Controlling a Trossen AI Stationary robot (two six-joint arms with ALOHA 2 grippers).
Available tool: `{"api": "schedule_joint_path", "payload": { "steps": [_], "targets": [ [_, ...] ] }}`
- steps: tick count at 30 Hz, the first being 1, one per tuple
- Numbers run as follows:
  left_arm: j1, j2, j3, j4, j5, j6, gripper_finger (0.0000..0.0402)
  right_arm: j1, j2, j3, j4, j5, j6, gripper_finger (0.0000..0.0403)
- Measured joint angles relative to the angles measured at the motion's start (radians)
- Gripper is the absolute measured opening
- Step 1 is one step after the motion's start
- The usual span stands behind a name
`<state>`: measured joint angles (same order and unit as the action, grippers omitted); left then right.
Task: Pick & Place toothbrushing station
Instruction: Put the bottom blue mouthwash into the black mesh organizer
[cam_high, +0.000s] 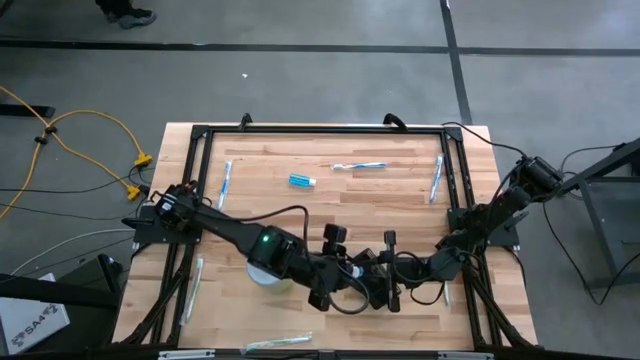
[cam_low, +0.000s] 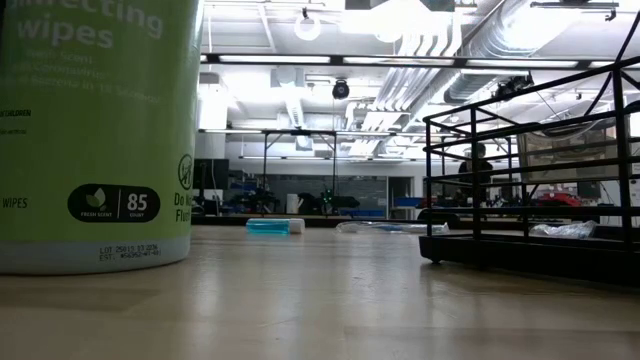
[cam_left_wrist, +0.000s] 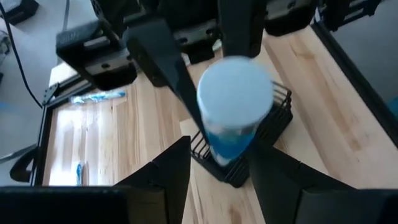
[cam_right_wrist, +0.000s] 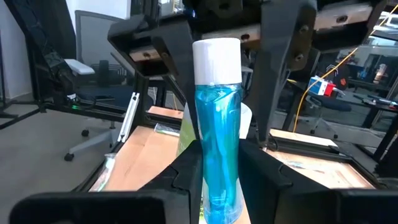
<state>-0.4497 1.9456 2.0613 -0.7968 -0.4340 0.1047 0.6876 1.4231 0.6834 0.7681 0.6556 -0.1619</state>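
We see the toothbrushing station (cam_left_wrist: 264, 134), a black wire holder near the surface's (cam_high: 300, 150) front edge, with a blue bottle (cam_right_wrist: 217, 137) held above it. Right gripper (cam_right_wrist: 214, 171) clasps that bottle; left gripper (cam_left_wrist: 217, 165) gapes around it.

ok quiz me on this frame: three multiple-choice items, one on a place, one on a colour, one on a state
1. Where is the bottle?
A. on bare wood
B. above the black wire holder
C. on the floor

2. What colour is the cap?
A. white
B. red
C. black

3. How are the right gripper jaws set?
A. wide open, away from the bottle
B. closed on the bottle
C. closed on nothing

Answers:
1. B, the left wrist view shows the bottle held above the holder.
2. A, the cap is white above the blue liquid.
3. B, the right wrist view shows both jaws pressed against the bottle's sides.
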Motion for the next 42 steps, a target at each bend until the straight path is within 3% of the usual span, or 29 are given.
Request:
{"api": "schedule_joint_path", "payload": {
  "steps": [42],
  "targets": [
    [-0.045, -0.015, 0.000, 0.151, -0.026, 0.081, 0.0142, 0.047, 0.000, 0.000, 0.119, 0.003, -0.143, 0.0080]
  ]
}}
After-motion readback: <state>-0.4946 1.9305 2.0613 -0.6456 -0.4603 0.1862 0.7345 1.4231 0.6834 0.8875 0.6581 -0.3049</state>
